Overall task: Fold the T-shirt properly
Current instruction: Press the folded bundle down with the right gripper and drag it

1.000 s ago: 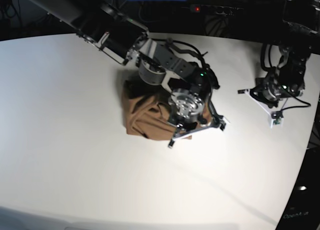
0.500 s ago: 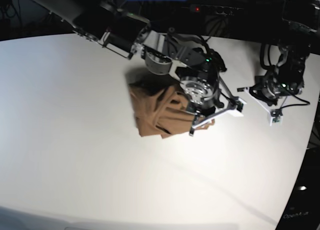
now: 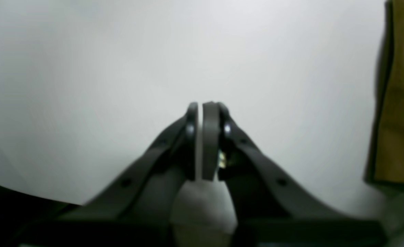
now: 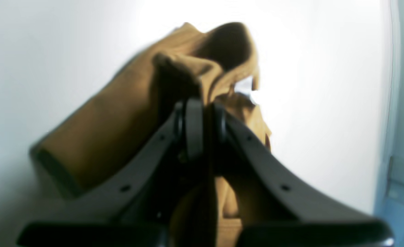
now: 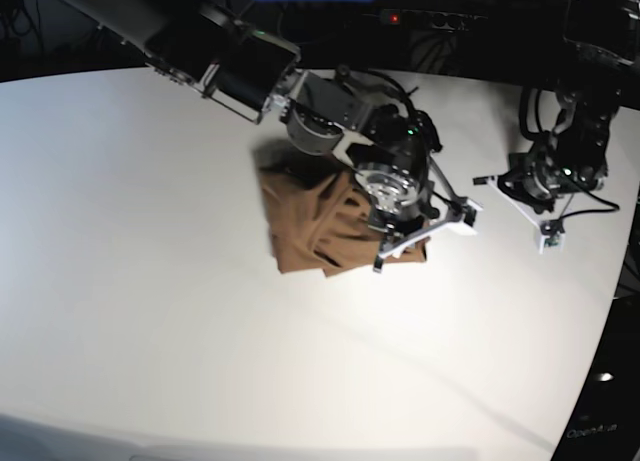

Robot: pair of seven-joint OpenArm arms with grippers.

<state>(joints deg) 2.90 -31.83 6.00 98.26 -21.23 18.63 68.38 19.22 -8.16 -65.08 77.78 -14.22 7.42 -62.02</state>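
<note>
the right gripper [image 4: 203,113], seen closest in its own wrist view, has its jaws pressed together on a bunched fold of the t-shirt [image 4: 119,130]. tan cloth rises directly ahead of the tips and also shows between the fingers below them, so the grasp looks like a pinch on an edge layer, not a deep bite. from these jaws the bulk of the shirt lies forward and to the left, with a dark rolled edge at the far left; a small white patch, perhaps the inner tag, shows just right of the tips, though it is too blurred to be sure.

in the base view the same gripper [image 5: 400,243] sits on the near right edge of the shirt [image 5: 320,226], which lies as a crumpled, partly stacked bundle on the white table [image 5: 150,281]. its long axis looks to run from the jaws away toward the arm's base, but the creases make that uncertain.

farther off, the left gripper [image 3: 203,109] has its jaws closed on nothing, only a thin slit between the pads, above bare table. in its wrist view the shirt [image 3: 399,96] is just a strip at the far right edge, well apart from the tips. in the base view this gripper [image 5: 540,206] stands clear of the cloth.

so the right arm is the nearer and holds the cloth; any fold or drag likely turns on it, the shirt lying mostly to one side of its jaws.
</note>
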